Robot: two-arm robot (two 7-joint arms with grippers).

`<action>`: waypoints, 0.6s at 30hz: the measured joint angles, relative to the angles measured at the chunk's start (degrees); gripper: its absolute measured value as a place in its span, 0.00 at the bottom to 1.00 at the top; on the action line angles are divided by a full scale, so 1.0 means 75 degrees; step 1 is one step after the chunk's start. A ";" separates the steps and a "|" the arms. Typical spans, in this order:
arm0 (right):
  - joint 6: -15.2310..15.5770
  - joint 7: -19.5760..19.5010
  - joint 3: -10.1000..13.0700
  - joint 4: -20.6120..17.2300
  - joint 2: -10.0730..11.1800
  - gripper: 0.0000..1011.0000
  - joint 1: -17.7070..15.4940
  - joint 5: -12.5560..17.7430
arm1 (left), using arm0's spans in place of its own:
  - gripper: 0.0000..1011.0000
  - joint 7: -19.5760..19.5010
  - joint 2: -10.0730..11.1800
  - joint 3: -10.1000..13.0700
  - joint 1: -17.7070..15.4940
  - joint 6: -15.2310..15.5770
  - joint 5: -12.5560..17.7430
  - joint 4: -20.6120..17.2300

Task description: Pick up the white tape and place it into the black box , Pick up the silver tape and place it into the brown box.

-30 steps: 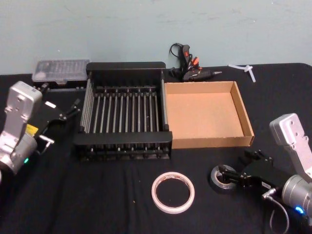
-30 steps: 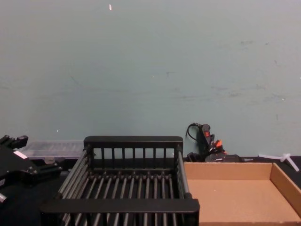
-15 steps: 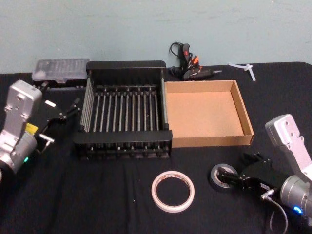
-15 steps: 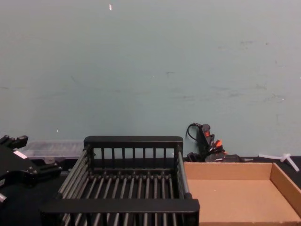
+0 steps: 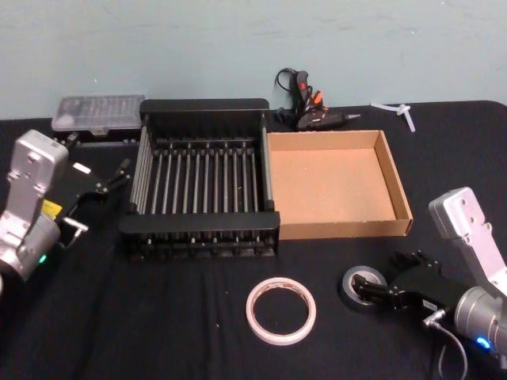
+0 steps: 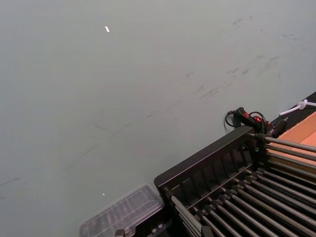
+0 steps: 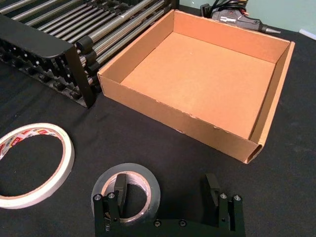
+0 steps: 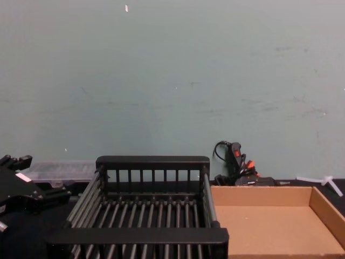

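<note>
The silver tape (image 5: 362,287) lies flat on the black cloth in front of the brown box (image 5: 341,230). My right gripper (image 5: 386,290) is low at the roll, open. In the right wrist view one finger (image 7: 120,185) stands inside the silver tape (image 7: 148,182) core and the other finger (image 7: 213,188) stands outside, well past the roll. The white tape (image 5: 280,311) lies flat to the left of it, also visible as the white tape (image 7: 34,165). The black box (image 5: 198,224) sits beside the brown box, both empty. My left gripper (image 5: 107,184) rests left of the black box.
A glue gun (image 5: 305,107) lies behind the boxes, a clear plastic case (image 5: 99,113) at the back left, a white plastic piece (image 5: 400,111) at the back right. The brown box wall (image 7: 163,111) is close ahead of the right gripper.
The right arm has shifted slightly, its wrist housing sinking and nudging left; its finger stays inside the silver tape. The left arm and both boxes have not moved.
</note>
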 joint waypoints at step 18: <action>0.0051 0.0044 0.0068 -0.0018 -0.0092 0.99 -0.0036 -0.0120 | 0.99 0.0000 0.0000 0.0000 0.0000 0.0000 0.0000 0.0000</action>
